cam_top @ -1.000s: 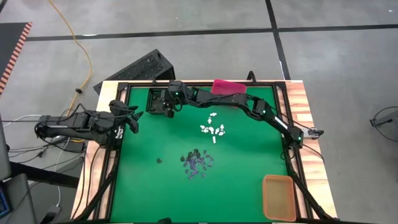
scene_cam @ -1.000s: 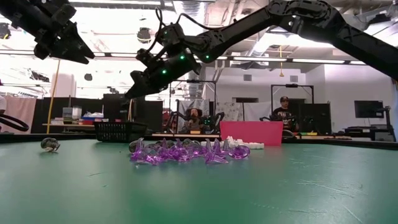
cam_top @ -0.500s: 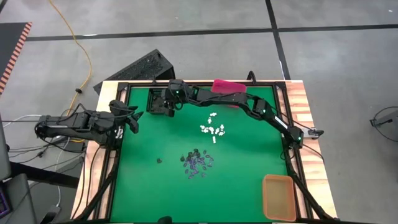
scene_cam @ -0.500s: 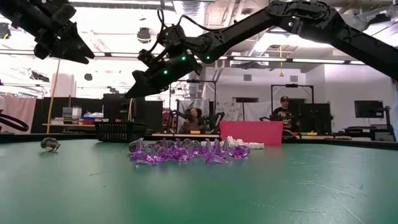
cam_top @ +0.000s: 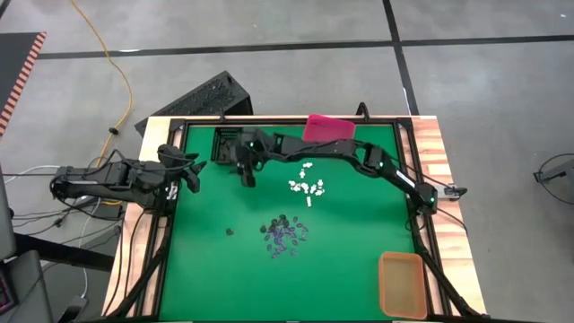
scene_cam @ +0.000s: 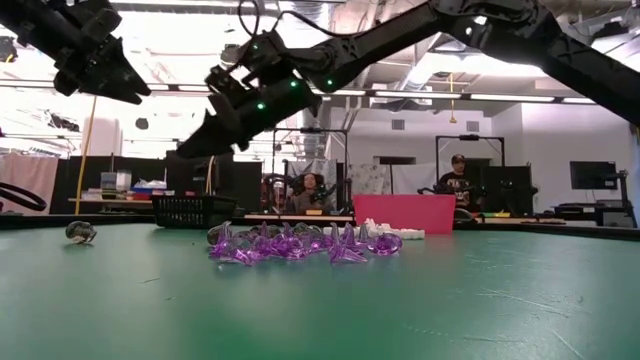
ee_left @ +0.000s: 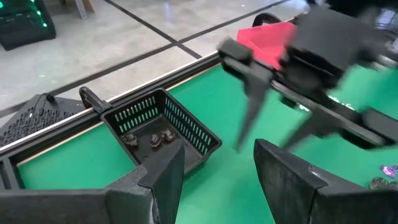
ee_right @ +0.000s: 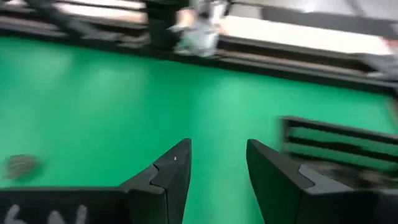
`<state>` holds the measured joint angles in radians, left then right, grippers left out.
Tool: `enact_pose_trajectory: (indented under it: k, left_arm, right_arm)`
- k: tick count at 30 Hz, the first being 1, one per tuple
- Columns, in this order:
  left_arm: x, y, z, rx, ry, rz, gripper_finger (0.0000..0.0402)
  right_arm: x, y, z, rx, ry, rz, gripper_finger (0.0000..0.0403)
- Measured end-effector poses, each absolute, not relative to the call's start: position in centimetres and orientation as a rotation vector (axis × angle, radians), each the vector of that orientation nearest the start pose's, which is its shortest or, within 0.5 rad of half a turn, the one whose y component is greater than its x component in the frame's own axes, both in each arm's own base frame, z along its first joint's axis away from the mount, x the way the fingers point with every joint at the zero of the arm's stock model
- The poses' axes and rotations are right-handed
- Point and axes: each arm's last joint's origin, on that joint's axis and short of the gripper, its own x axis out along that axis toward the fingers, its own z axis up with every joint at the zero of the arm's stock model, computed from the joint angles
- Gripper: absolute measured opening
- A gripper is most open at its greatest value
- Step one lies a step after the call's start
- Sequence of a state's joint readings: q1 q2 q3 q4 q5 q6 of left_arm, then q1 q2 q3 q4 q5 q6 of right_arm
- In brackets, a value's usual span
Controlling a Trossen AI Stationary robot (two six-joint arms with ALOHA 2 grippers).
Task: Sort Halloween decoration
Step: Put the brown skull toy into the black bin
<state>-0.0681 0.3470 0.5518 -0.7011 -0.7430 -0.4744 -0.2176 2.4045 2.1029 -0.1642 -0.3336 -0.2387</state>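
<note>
the right gripper (cam_top: 248, 176) hangs above the green table (cam_top: 359, 242), just beside the black basket (cam_top: 226, 144) at the far left corner, with its fingers (ee_right: 168, 171) apart and nothing between them. the left wrist view shows a few dark trinkets (ee_left: 151, 139) lying in that basket, so the empty open hand beside it fits a drop just made there, though that is a judgement.

the rest of the decorations lie in loose groups by colour. a cluster of white pieces (cam_top: 307, 186) sits near the middle of the table, toward the pink bin (cam_top: 327, 127) on the far edge. a heap of purple pieces (cam_top: 285, 237) lies nearer the front, well apart from the orange bin (cam_top: 403, 284) in the near right corner. one lone dark piece (cam_top: 230, 231) rests to the left of the purple heap, and the right wrist view catches it (ee_right: 20, 165) ahead of the fingers, so it looks like the likely next pick for the black basket.

the left gripper (cam_top: 191, 172) waits at the left edge of the table, raised and clear of the work, its fingers (ee_left: 163, 180) apart and holding nothing. most sorting appears still to be done, since the white and purple groups are not yet in any bin.
</note>
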Motion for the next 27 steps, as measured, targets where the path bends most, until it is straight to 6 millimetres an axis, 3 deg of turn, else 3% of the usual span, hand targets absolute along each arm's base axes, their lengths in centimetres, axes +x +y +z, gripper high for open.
enact_pose_trajectory:
  k: [10,15,21,27]
  left_arm:
    - [7.9,1.4,25.9,-0.252,0.301,0.753,0.0183]
    - [7.9,1.4,25.9,-0.266,0.296,0.754,0.0183]
    - [7.9,1.4,25.9,-0.282,0.291,0.756,0.0183]
    - [7.8,1.4,25.8,-0.307,0.29,0.757,0.0183]
  right_arm:
    - [55.2,-2.5,21.9,-0.303,0.409,0.358,0.0185]
    - [55.3,0.8,21.9,-0.36,0.39,0.425,0.0185]
    - [55.3,3.1,22.0,-0.389,0.361,0.47,0.0185]
    - [56.4,3.2,18.7,-0.248,0.377,0.444,0.0186]
